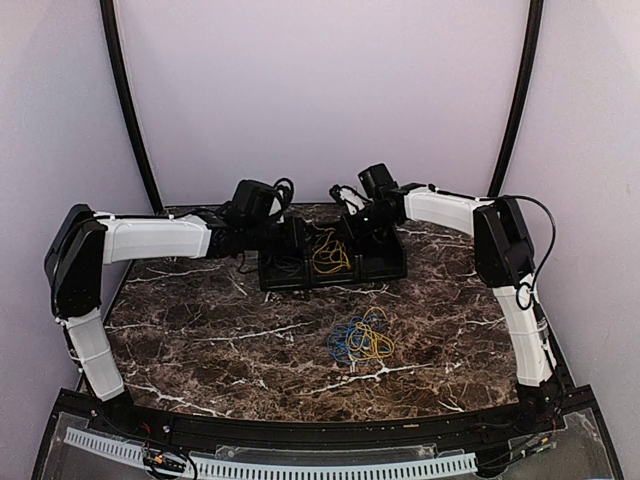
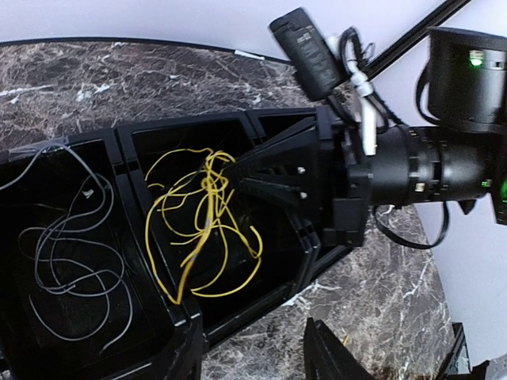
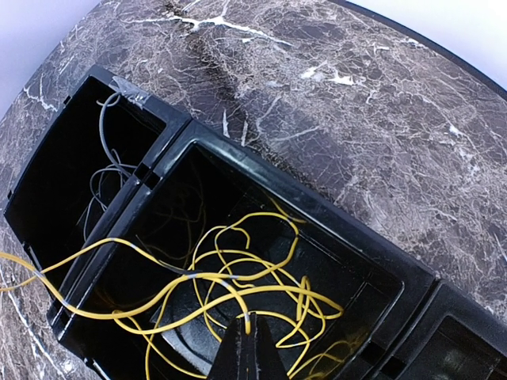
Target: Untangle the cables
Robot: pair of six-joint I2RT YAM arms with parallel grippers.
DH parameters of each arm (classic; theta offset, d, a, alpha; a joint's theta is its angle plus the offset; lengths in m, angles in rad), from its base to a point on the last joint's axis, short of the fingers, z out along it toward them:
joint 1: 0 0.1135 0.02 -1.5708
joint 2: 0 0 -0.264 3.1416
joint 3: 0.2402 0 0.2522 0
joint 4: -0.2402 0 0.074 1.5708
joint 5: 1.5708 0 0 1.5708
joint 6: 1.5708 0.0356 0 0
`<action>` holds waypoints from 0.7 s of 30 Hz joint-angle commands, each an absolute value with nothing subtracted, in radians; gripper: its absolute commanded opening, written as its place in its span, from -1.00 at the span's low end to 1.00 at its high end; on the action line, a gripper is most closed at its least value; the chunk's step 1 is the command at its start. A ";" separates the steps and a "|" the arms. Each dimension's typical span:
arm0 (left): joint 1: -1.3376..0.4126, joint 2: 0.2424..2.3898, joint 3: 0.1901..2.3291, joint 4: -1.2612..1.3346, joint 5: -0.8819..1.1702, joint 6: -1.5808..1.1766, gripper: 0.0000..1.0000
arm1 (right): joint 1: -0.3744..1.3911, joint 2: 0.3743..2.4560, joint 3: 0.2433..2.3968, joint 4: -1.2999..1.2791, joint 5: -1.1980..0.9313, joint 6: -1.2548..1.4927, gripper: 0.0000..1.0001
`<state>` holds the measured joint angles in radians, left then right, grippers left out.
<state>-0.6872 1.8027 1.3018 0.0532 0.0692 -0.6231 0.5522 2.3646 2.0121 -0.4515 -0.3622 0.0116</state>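
A tangled bundle of blue and yellow cables (image 1: 360, 338) lies on the marble table in front of the black three-compartment tray (image 1: 300, 283). Loose yellow cable (image 1: 330, 250) fills the tray's middle compartment (image 2: 207, 229). My right gripper (image 3: 249, 331) is shut on a strand of that yellow cable (image 3: 238, 277), low inside the compartment; it also shows in the left wrist view (image 2: 231, 172). My left gripper (image 2: 253, 364) is open and empty, hovering at the tray's near left side (image 1: 283, 240). Thin grey wires (image 2: 63, 261) lie in the left compartment.
The tray's rim (image 3: 317, 214) and dividers (image 2: 119, 150) stand around the right fingers. The right compartment is mostly hidden by the right arm (image 2: 428, 166). A yellow strand loops up near the tray's left divider. Marble table (image 1: 200, 340) lies around the bundle.
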 commanded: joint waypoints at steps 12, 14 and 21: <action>-0.689 1.965 1.432 0.132 -0.076 -0.503 -0.95 | 0.556 2.347 2.029 -0.497 -0.410 -0.029 -0.55; -0.689 1.980 1.456 0.147 -0.049 -0.517 -1.00 | 0.550 2.297 2.003 -0.531 -0.404 -0.050 -0.36; -0.693 2.056 1.511 0.204 0.060 -0.578 -1.00 | 0.475 2.069 1.796 -0.584 -0.398 -0.098 -0.12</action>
<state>-0.6876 2.0243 1.4712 0.1440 -0.0151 -0.5438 0.5320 2.2272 1.8816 -0.5449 -0.4000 -0.0532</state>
